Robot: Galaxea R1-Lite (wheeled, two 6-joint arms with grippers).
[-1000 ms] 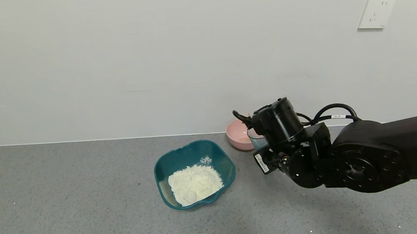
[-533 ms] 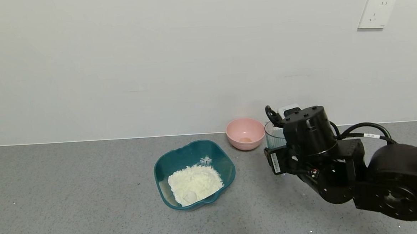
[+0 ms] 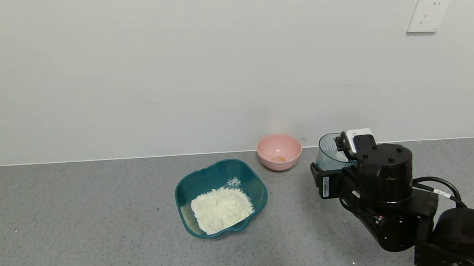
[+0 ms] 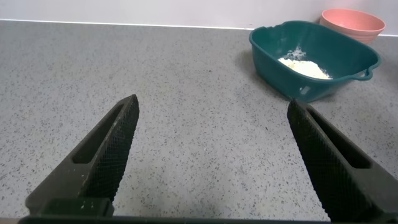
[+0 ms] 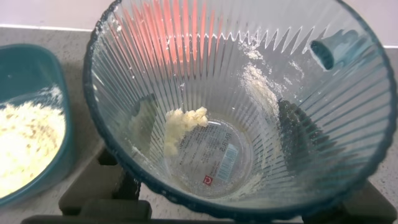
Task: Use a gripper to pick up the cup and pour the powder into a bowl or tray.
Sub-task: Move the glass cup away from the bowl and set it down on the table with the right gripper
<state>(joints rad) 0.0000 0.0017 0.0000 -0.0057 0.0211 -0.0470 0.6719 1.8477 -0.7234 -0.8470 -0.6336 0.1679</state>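
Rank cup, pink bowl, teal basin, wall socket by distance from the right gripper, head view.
From the right gripper:
1. Cup: in its grip, mostly emptied, right of the pink bowl.
2. Pink bowl: just to the left, by the wall.
3. Teal basin: farther left, holding the powder.
4. Wall socket: high on the wall, up and right.

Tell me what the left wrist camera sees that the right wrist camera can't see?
Only the left wrist view shows the open left gripper above the grey speckled counter. Only the right wrist view looks down inside the translucent ribbed blue-green plastic cup, which sits between the fingers of the right gripper, with a little clump of powder stuck near its bottom. Both show the dark teal squarish plastic basin holding the heap of white powder.
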